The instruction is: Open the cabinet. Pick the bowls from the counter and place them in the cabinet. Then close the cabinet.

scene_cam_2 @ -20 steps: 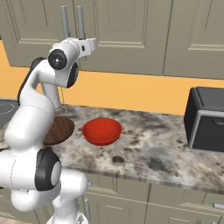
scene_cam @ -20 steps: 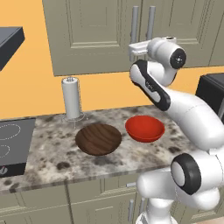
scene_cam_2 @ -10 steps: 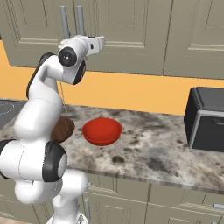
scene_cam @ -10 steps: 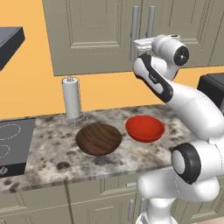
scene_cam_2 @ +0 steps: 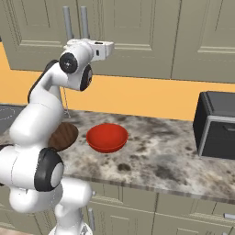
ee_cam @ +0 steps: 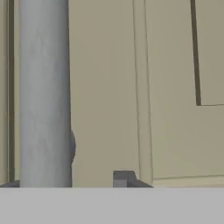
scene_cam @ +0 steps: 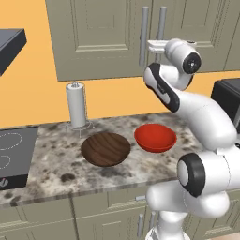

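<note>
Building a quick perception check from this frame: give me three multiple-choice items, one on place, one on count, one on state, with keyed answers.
1. Where is the red bowl?
A. on the counter
B. inside the cabinet
C. on the stovetop

2. How many bowls are on the counter?
A. one
B. two
C. three

3. The cabinet doors are:
A. both open
B. one open
C. both closed

Answers:
A, it rests on the granite beside the brown bowl.
B, only a brown and a red bowl are there.
C, both panels sit flush, with the gripper at the right handle.
</note>
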{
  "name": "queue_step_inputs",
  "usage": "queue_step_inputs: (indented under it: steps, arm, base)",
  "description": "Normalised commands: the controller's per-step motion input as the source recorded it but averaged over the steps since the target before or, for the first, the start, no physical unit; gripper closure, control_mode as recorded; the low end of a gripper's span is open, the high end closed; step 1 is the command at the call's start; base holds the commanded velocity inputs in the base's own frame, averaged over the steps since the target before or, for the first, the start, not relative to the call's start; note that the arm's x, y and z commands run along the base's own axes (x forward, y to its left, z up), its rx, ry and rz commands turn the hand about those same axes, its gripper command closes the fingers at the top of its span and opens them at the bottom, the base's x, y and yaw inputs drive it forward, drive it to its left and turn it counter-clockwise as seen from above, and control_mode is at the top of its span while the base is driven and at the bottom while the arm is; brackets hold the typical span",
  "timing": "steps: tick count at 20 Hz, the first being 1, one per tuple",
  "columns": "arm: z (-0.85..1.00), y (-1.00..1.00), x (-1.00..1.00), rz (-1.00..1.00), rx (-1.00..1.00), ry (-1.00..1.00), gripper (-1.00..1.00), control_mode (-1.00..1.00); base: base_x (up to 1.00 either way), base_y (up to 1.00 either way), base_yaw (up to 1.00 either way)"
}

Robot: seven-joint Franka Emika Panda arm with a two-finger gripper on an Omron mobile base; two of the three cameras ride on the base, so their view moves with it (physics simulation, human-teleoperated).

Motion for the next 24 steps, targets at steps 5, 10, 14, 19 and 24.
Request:
queue_step_inputs:
  steps: [5, 10, 14, 19, 24]
  arm:
    - [0.01, -1.00, -0.20, -0.10, 0.16, 0.08, 1.00, -1.00]
    - [0.08, -1.00, -0.66, -0.09, 0.17, 0.22, 1.00, -1.00]
    - [0.03, -1.00, -0.83, -0.07, 0.19, 0.21, 1.00, -1.00]
    - [-0.52, -1.00, -0.47, -0.02, 0.35, -0.03, 1.00, -1.00]
    - [-0.97, -1.00, 0.00, 0.00, 0.35, -0.28, 1.00, -1.00]
  base:
    - [0.00, 0.00, 0.00]
    - [0.00, 0.00, 0.00]
    - [0.00, 0.00, 0.00]
    - [0.00, 0.00, 0.00]
    - [0.00, 0.00, 0.00]
